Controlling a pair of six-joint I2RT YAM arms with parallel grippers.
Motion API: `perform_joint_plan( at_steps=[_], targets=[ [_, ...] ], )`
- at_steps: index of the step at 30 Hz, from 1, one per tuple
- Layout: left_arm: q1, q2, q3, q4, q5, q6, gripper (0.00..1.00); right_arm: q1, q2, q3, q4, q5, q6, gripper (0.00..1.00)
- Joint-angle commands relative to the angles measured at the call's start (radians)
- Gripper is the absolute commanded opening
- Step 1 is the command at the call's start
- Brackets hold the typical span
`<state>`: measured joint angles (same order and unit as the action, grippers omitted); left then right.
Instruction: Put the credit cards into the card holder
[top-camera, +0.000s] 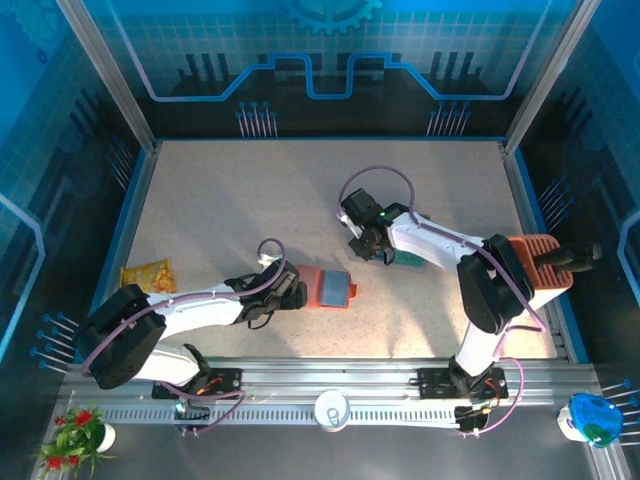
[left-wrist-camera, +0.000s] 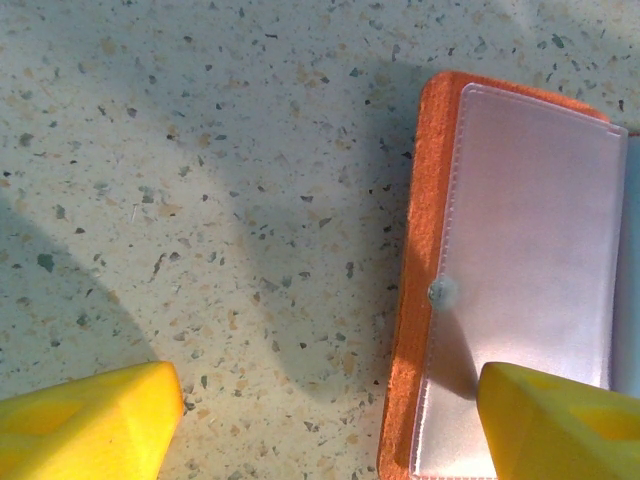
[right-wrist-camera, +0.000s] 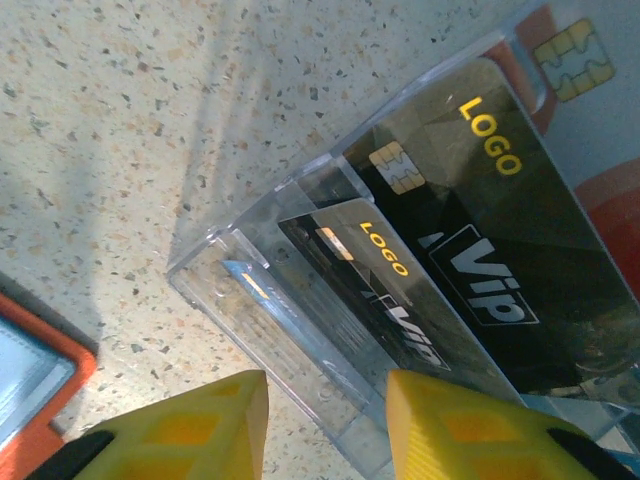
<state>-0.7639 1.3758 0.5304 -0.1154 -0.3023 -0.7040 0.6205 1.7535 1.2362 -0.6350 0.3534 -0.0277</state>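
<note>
Speckled beige tabletop (top-camera: 250, 200), walled in by blue-lit panels.

Left gripper (left-wrist-camera: 325, 390): spread wide, yellow fingers (left-wrist-camera: 90, 425) far apart. Under one finger, bare tabletop. Under the other, the clear inner pocket of the card holder (left-wrist-camera: 425, 200), lying unfolded and flat. Just ahead of that finger, a small pale round stud (left-wrist-camera: 441, 292) on the pocket and the orange rim alongside. Cannot tell whether the finger touches the pocket. From above, same left gripper (top-camera: 292, 292) at the near end of the card holder (top-camera: 325, 288). Well behind it, beside the arm's elbow, a yellow snack packet (top-camera: 148, 275).

Right gripper (right-wrist-camera: 322, 400): yellow fingers close together, with a narrow gap between them. In that gap, the near edge of a clear case (right-wrist-camera: 215, 262). Cannot tell whether pinching or merely straddling. Ahead of the fingertips, inside the case, credit cards (right-wrist-camera: 470, 250) leaning in a row. Two black ones with gold chips, yellow "LOGO" and white "VIP". Farthest out, a red-and-white one with a chip. Off to the left finger's side, an orange corner of the card holder. From above, right gripper (top-camera: 378, 248) pointing down, something teal (top-camera: 405, 260) just beside it. Behind, near the arm's elbow, a terracotta slotted bin (top-camera: 535, 262).
</note>
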Motion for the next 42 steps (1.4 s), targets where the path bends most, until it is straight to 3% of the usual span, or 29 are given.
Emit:
perform_joint_plan(
  at_steps=[1,16,42],
  targets=[
    [0.004,0.032,-0.016,0.005,-0.003,0.006,0.8,-0.007,0.025,0.012,0.001,0.027,-0.018,0.37],
    [0.004,0.032,-0.024,0.018,0.003,0.003,0.8,0.019,0.063,0.014,0.004,0.065,-0.038,0.24],
    [0.004,0.04,-0.03,0.038,0.016,0.005,0.79,0.028,0.014,0.024,-0.016,0.068,-0.038,0.3]
  ],
)
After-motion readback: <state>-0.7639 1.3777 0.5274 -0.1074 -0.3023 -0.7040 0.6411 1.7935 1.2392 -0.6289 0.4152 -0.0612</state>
